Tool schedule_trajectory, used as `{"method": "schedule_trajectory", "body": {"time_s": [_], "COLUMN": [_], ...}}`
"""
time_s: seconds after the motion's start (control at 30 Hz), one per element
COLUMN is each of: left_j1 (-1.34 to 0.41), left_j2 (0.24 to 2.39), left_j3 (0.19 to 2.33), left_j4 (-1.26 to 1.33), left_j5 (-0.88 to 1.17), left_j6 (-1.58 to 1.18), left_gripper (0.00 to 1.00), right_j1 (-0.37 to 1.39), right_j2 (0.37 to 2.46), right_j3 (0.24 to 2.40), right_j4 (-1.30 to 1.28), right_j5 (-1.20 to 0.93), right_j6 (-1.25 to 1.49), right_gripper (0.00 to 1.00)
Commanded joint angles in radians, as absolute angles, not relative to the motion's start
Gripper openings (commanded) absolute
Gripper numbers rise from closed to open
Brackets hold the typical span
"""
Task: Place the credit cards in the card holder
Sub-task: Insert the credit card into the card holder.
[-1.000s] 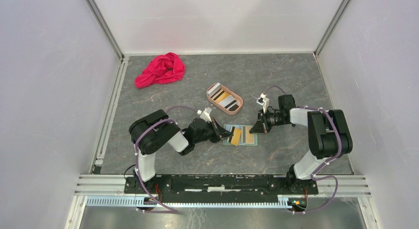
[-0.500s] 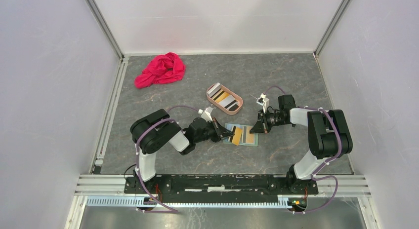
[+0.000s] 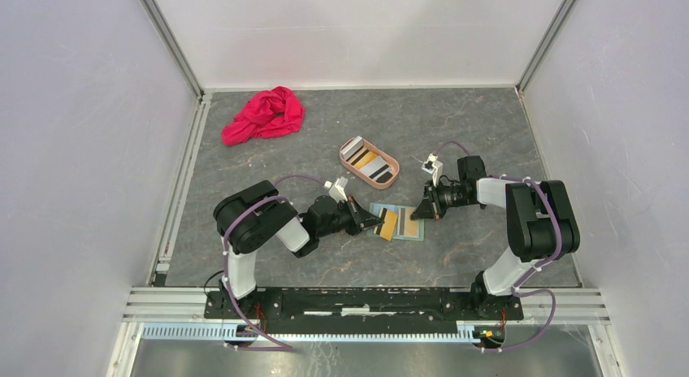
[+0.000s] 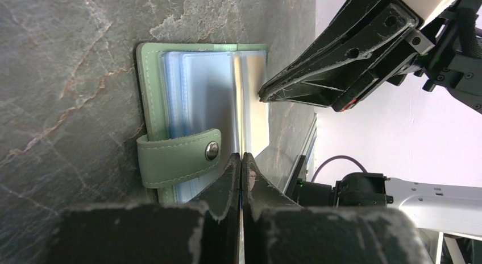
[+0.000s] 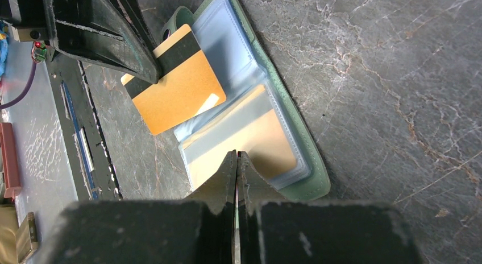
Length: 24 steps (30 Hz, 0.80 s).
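Observation:
The sage-green card holder [image 3: 416, 234] lies open on the table, its light blue pockets [image 5: 227, 45] facing up and its snap tab [image 4: 176, 159] folded over them. One gold card [image 5: 256, 136] sits inside a pocket. My left gripper [image 3: 379, 221] is shut on an orange credit card with a dark stripe [image 5: 179, 93], holding it tilted over the holder's left half. My right gripper [image 5: 237, 155] is shut, and its tips rest on the holder's right half, over the pocketed card.
A pinkish-tan oval tray [image 3: 390, 175] holding more cards stands just behind the holder. A red cloth [image 3: 264, 114] lies crumpled at the back left. White walls enclose the table on three sides.
Almost nothing: my left arm has shifted very slightly, while the orange card, the holder and my right gripper stay where they were.

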<state>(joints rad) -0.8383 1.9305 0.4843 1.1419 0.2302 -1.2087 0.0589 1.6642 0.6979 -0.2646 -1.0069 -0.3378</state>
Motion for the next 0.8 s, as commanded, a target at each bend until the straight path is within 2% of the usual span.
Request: {"method": "schedule_trajectory", "body": {"time_s": [0.0, 0.77], "left_j1": [-0.842, -0.843], "left_j2": [1.943, 1.947], "left_j3": [0.501, 0.539], "left_j4": [1.222, 1.116], "left_j5": [0.245, 0.256], "left_j6": [-1.256, -1.240], "left_gripper": [0.02, 0.02], "right_j1": [0.063, 0.063], "right_j2": [1.664, 1.661], "right_j3": [0.726, 0.727], "right_j4": [-0.261, -0.261], "right_j5": [-0.989, -0.991], "right_j6": [-0.354, -0.353], "right_gripper": [0.00, 0.00]}}
